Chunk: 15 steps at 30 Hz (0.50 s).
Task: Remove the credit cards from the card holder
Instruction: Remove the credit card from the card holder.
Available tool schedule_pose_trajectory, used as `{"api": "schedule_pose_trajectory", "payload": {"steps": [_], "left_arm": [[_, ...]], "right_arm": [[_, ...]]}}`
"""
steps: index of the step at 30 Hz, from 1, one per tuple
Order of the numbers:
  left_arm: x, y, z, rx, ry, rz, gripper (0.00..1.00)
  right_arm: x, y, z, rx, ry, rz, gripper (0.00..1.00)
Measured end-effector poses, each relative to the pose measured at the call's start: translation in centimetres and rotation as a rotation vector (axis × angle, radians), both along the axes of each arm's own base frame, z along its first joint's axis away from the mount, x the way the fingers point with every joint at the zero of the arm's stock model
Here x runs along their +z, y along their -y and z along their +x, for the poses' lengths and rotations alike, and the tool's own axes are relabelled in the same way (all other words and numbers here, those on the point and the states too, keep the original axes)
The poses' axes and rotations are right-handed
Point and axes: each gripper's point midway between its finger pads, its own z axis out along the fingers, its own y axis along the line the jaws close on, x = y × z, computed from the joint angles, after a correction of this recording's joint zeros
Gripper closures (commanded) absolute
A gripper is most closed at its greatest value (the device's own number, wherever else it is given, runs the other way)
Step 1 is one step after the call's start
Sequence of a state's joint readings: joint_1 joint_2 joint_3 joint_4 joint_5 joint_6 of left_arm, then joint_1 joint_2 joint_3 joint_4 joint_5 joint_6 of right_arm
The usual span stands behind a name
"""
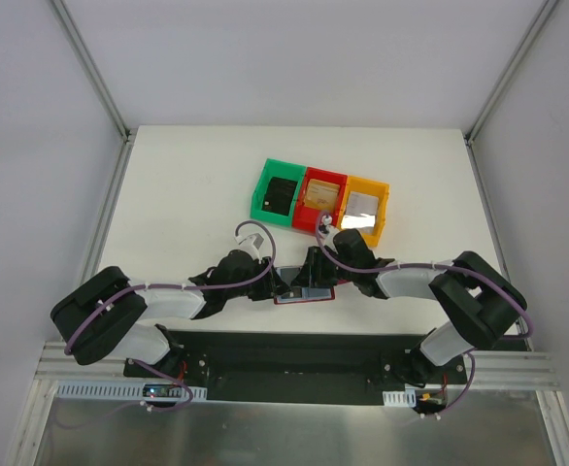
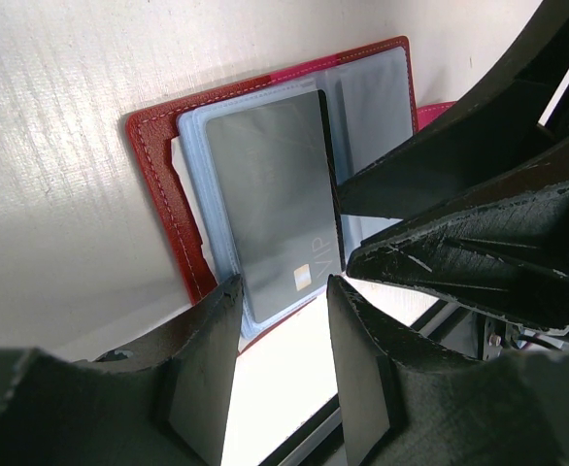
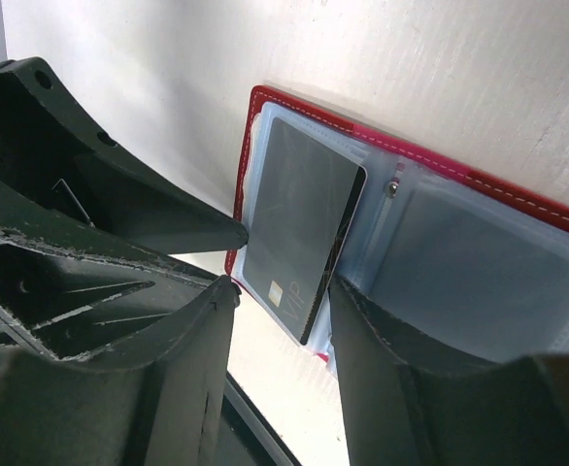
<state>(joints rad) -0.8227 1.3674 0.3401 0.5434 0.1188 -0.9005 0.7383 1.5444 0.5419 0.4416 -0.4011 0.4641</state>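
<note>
My right gripper [image 3: 283, 291] has its jaws apart, and the loose end of the dark grey card [image 3: 299, 223] lies between the fingers. I cannot tell whether either finger touches it. My left gripper [image 2: 283, 286] is likewise parted and empty, its tips at the edge of the open red wallet [image 2: 153, 131]. The card seems partly out of a blue-grey pocket on one half of the wallet. The wallet lies flat by the near edge of the bench [image 1: 187, 194], about midway along it.

If I close askew, I judge the thin card may skid back into its sleeve. If my left tips do not pin the wallet, it may rise with the card or slide toward the near edge. My two grippers crowd each other, so a knock is possible. Farther back stand three bins [image 1: 261, 199], each holding a card.
</note>
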Motion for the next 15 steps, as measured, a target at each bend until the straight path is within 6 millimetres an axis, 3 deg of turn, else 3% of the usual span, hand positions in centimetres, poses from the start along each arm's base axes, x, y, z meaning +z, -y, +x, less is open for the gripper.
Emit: {"api": "schedule_pose_trajectory", "payload": {"steps": [15], "left_arm": [[-0.07,0.07,0.06,0.0,-0.002,0.003,0.6]], "right_arm": [[0.97,-0.73,0.26,-0.004,0.003,0.05,0.57]]}}
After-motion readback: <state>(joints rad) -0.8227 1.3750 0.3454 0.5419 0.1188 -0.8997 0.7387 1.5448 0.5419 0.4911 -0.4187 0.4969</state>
